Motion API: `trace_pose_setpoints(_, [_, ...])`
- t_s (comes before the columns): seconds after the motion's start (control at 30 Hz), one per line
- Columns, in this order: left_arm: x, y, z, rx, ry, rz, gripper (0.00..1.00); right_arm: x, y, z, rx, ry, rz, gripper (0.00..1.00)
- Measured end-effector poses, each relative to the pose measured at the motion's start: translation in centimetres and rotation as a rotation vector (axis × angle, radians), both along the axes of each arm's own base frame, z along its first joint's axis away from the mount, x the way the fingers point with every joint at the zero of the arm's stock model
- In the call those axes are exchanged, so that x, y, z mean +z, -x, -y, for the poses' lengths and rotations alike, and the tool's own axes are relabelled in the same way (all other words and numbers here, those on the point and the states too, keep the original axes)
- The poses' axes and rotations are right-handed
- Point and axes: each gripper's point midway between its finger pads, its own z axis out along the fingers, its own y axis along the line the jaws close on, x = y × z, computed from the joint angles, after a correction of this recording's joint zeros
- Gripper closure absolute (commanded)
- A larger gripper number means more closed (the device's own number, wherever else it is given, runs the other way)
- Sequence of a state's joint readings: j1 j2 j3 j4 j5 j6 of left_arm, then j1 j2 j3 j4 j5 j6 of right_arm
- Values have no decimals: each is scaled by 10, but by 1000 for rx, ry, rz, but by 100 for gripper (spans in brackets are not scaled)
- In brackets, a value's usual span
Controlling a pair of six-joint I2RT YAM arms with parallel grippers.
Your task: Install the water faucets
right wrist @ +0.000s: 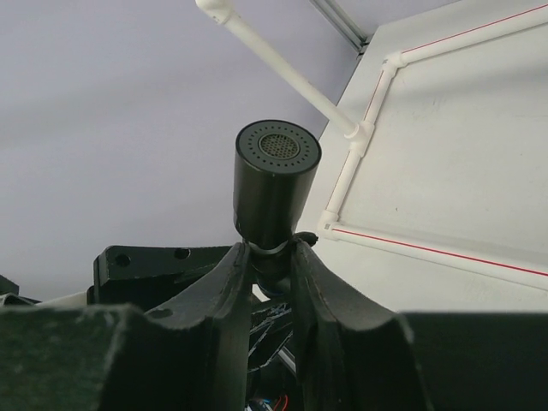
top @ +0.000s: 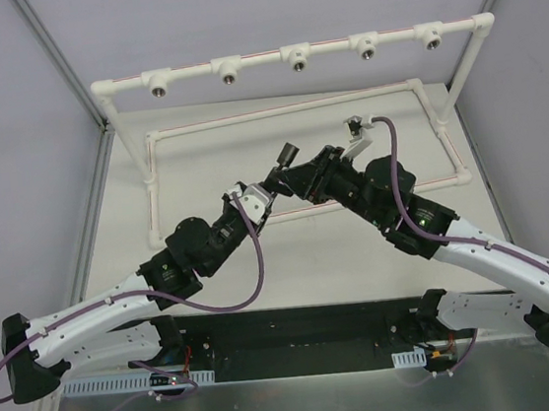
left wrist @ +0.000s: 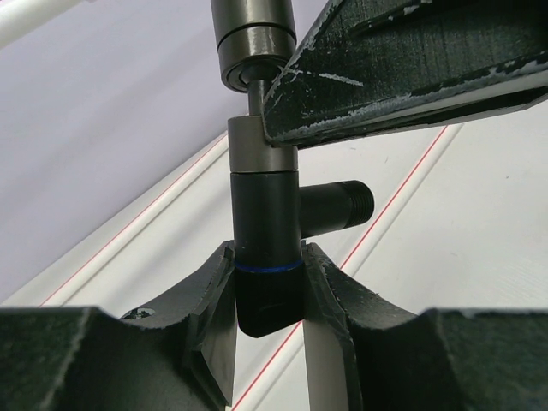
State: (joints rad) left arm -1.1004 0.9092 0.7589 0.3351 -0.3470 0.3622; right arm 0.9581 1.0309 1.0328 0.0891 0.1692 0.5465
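When we inspected the rig, both arms met above the middle of the table (top: 360,255), in front of the white pipe frame (top: 284,110). We found the left gripper (left wrist: 268,257) clamped on the lower end of the T-shaped faucet (left wrist: 265,218). Its 2 fingers (left wrist: 214,295) pressed against either side of the black body, just below a thin blue ring.

That faucet stood upright in the left wrist view, with its threaded side stem (left wrist: 338,208) pointing right and clear of both grippers. Above the body sat a metal collar (left wrist: 248,145), then a narrow neck, then the stubby cylinder (right wrist: 272,193) — all on 1 axis, held off the table and apart from the pipes.

We noted the right gripper (right wrist: 270,250) closed on that neck directly beneath the stubby cylinder, with a finger on each side. Seen from the left wrist, 1 of its fingers lay across the metal collar from the right. The cylinder's perforated face (right wrist: 276,147) was turned toward the right wrist camera.

From above, the stubby cylinder showed as a dark stub just beyond the 2 gripper tips, near the frame's lower loop but not touching it. On the upper rail (top: 190,71) of the frame we counted 5 white fittings (top: 297,59) — each with a round metal mouth, spaced along the rail from left to right.
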Motion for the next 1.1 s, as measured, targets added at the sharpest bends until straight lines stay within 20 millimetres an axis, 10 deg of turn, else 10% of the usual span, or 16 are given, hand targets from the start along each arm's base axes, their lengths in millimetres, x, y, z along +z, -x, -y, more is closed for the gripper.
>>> trace_pose_setpoints(0.17, [7, 12, 3, -54, 93, -59, 100, 6, 5, 1, 18, -32, 29, 44])
trace_pose_setpoints(0.53, [21, 32, 9, -146, 241, -162, 100, 17, 17, -4, 91, -72, 64, 49])
trace_pose_setpoints(0.9, [17, 44, 16, -203, 295, -258, 99, 11, 26, -14, 183, -45, 80, 94])
trace_pose_setpoints(1.1, [15, 49, 20, -223, 330, -323, 1, 5, 31, -8, 185, -39, 82, 100])
